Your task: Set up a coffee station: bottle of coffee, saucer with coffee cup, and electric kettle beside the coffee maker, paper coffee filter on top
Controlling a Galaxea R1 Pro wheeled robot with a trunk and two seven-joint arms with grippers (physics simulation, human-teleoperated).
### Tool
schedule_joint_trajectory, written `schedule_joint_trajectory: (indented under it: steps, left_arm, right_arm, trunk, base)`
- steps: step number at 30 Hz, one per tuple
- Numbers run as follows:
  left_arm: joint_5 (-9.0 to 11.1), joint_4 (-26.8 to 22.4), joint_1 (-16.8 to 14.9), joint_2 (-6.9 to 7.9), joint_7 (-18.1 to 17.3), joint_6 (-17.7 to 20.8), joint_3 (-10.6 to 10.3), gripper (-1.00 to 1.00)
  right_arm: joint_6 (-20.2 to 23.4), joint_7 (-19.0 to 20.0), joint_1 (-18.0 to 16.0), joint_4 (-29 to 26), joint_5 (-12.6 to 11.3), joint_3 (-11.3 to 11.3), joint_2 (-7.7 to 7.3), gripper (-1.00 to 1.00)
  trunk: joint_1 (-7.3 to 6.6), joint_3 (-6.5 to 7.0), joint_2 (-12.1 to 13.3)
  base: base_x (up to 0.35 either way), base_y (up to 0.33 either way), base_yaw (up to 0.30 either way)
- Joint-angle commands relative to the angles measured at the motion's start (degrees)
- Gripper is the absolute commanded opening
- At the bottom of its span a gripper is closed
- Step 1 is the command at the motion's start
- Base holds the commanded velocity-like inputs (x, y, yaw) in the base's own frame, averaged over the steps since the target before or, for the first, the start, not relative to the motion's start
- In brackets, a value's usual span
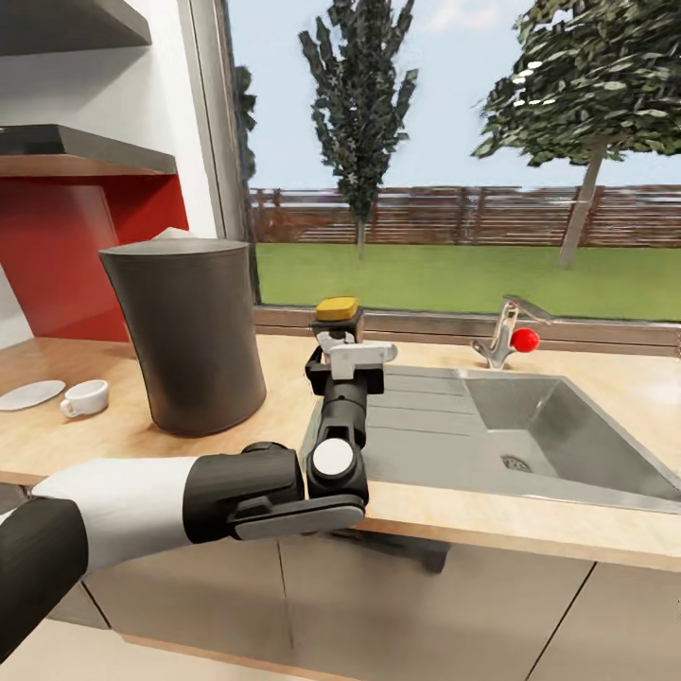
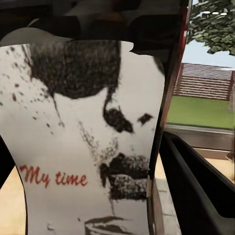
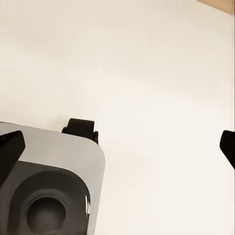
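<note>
My left gripper (image 1: 338, 348) is shut on the bottle of coffee (image 1: 337, 308), a small dark jar with a yellow lid. It is held upright over the kitchen countertop (image 1: 76, 445), just right of the tall dark grey coffee maker (image 1: 186, 331). In the left wrist view the bottle's pale "My time" label (image 2: 83, 142) sits against one black finger (image 2: 196, 191). A pale tip of the paper coffee filter (image 1: 173, 233) pokes up at the coffee maker's top. The white coffee cup (image 1: 85, 397) stands beside the saucer (image 1: 28, 394), left of the machine. My right gripper (image 3: 119, 149) is open over pale floor. The electric kettle is out of view.
A steel sink (image 1: 558, 426) with drainboard and a tap (image 1: 506, 336) lie right of the bottle. Two dark shelf boards (image 1: 80, 142) hang on the wall at upper left above a red backsplash. A large window runs behind the counter. The robot's base (image 3: 49, 196) is below the right gripper.
</note>
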Motion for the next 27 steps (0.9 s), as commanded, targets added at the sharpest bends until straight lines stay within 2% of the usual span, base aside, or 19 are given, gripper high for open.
schedule_joint_trajectory:
  steps: [1,14,21,27]
  left_arm:
    - [0.2,0.0,-0.1,-0.05,0.1,-0.2,-0.1,-1.0]
    - [0.2,0.0,-0.1,-0.14,0.1,-0.2,-0.2,-1.0]
    - [0.2,0.0,-0.1,-0.13,0.1,-0.3,-0.2,-1.0]
    - [0.2,0.0,-0.1,-0.13,0.1,-0.3,-0.2,-1.0]
  right_arm:
    - [-0.2,0.0,0.0,0.0,0.1,0.3,-0.01,1.0]
    - [-0.2,0.0,0.0,0.0,0.1,0.3,-0.01,1.0]
    - [-0.2,0.0,0.0,0.0,0.1,0.3,-0.01,1.0]
    - [-0.1,0.0,0.0,0.0,0.1,0.3,-0.01,1.0]
  trunk:
    - [0.01,-0.06,0.0]
    - [0.01,-0.06,0.0]
    - [0.01,-0.06,0.0]
    - [0.01,-0.06,0.0]
  base:
    - [0.084,-0.294,0.0]
    - [0.086,-0.287,0.007]
    - [0.017,-0.082,0.18]
    - [-0.149,-0.133,0.172]
